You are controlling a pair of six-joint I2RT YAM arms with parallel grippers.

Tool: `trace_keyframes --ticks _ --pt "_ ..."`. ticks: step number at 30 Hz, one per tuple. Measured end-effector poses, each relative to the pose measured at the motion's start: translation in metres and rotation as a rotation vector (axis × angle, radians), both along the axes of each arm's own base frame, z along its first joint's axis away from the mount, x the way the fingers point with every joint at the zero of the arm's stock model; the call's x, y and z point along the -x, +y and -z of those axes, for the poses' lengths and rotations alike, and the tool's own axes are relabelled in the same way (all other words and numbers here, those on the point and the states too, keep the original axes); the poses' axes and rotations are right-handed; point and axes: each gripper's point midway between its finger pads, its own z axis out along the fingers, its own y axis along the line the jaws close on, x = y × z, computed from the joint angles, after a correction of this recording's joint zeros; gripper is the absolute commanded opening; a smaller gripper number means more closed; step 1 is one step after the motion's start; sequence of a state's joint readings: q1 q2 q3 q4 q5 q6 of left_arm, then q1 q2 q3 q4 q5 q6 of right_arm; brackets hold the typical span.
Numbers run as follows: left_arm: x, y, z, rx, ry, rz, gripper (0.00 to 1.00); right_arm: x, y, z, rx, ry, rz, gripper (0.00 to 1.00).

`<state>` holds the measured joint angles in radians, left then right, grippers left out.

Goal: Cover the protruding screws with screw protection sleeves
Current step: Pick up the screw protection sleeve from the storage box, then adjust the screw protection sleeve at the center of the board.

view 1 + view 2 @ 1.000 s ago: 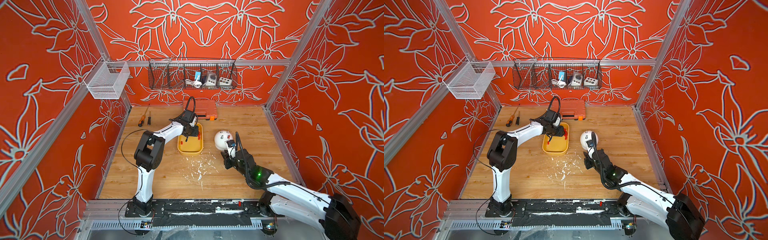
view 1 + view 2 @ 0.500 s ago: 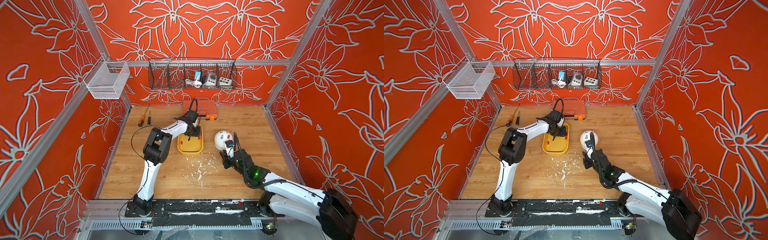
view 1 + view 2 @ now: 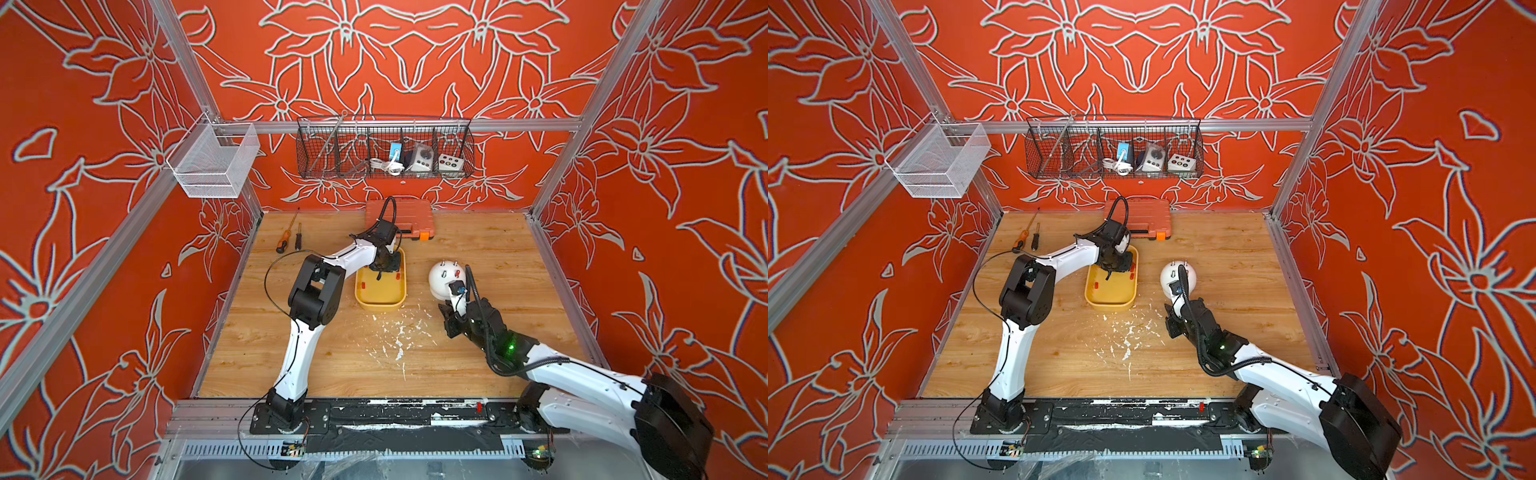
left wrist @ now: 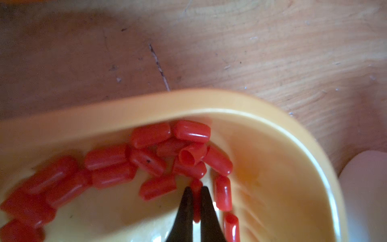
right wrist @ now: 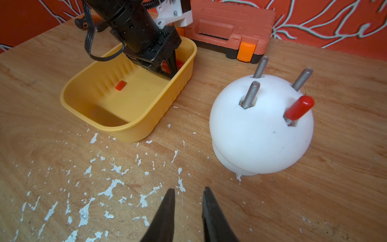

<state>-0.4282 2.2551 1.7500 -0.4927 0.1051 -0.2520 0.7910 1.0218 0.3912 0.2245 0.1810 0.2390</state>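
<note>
Yellow tray (image 4: 188, 100) pick: lift straight up, left gripper (image 4: 196, 188) clamped tight on one red sleeve (image 4: 196, 202), right gripper (image 5: 188, 191) slightly parted, empty.

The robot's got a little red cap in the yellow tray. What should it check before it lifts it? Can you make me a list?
1. Grip: the left end effector is shut on one red sleeve inside the yellow tray. Ok.
2. Only one caught: a single sleeve sits between the fingers, with others lying close beside. Ok.
3. Which way the held sleeve's open end faces: cannot tell.
4. Screws to cover: three bare screws stick out of the white dome, next to one capped screw. Ok.
5. Right end effector: open, empty, beside the dome and not touching it. Ok.
</note>
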Motion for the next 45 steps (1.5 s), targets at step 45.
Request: trace_keyframes --ticks 45 --pt "0.316 0.011 -0.186 0.768 -0.841 0.678 0.00 0.101 0.103 -0.056 -0.467 0.262 -0.761 0.31"
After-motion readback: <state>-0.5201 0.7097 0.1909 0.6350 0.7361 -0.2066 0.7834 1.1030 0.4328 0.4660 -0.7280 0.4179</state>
